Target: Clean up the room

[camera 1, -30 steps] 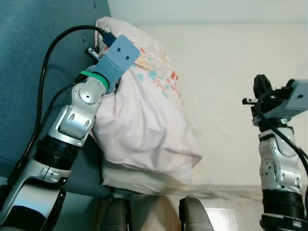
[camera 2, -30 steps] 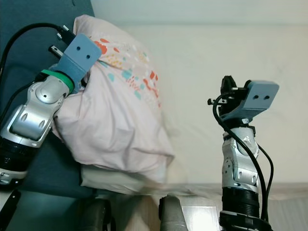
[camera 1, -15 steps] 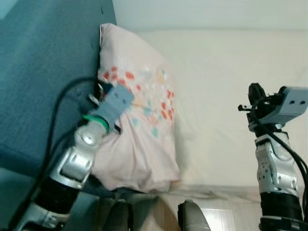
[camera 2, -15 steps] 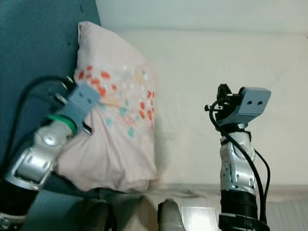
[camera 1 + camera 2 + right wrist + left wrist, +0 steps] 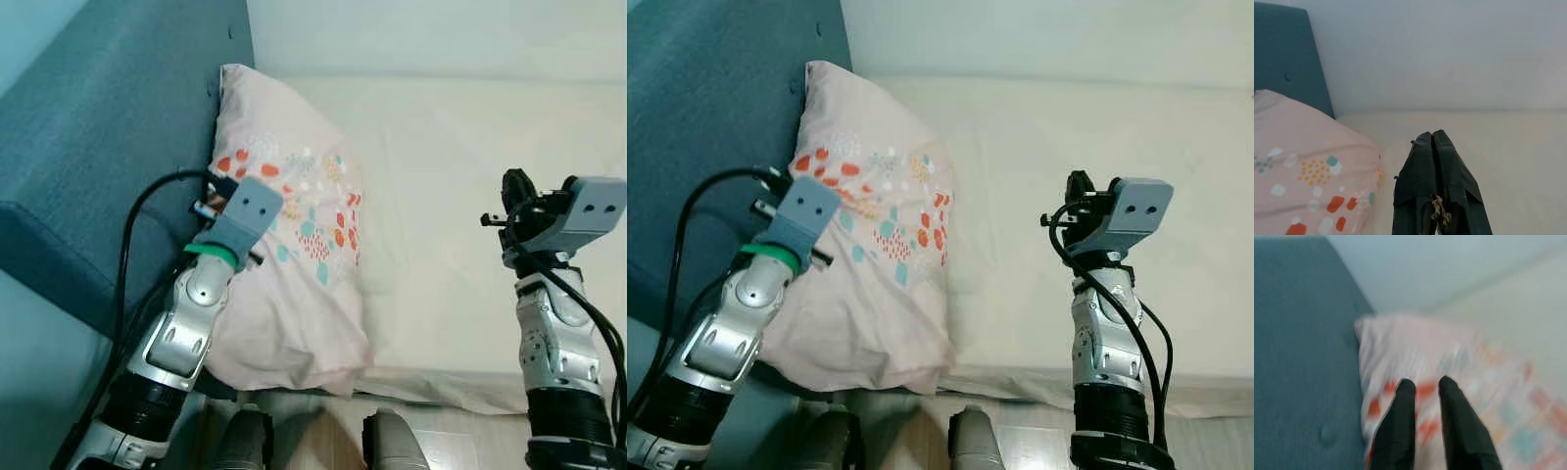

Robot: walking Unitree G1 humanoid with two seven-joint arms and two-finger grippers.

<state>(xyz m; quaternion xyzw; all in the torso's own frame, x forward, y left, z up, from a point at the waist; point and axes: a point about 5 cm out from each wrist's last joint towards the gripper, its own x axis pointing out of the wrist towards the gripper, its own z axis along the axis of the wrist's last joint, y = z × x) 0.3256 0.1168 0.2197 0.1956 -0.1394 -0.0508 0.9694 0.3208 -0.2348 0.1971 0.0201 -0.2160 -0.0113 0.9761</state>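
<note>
Pillow with coloured specks lies in the left half of the head views, along the left edge of the cream bed, its top corner against the teal headboard. The left hand hangs just above the pillow's patterned part, its two black fingers a little apart and grasping nothing. The right hand is raised over the bare sheet at the right of the frame, fingers pressed together, empty.

The likeliest trouble, as I judge it, is the pillow's lower corner: it overhangs the near edge of the bed at the bottom centre, so a push or drag from the left hand toward the bottom of the frame could tip it off onto the floor. The left arm's black cable loops close to the headboard and could snag there if the arm swings further left.

Room is tight on the left, where headboard and pillow meet. The middle and right of the bed are bare sheet, with open space for either arm; the wall closes the upper edge.
</note>
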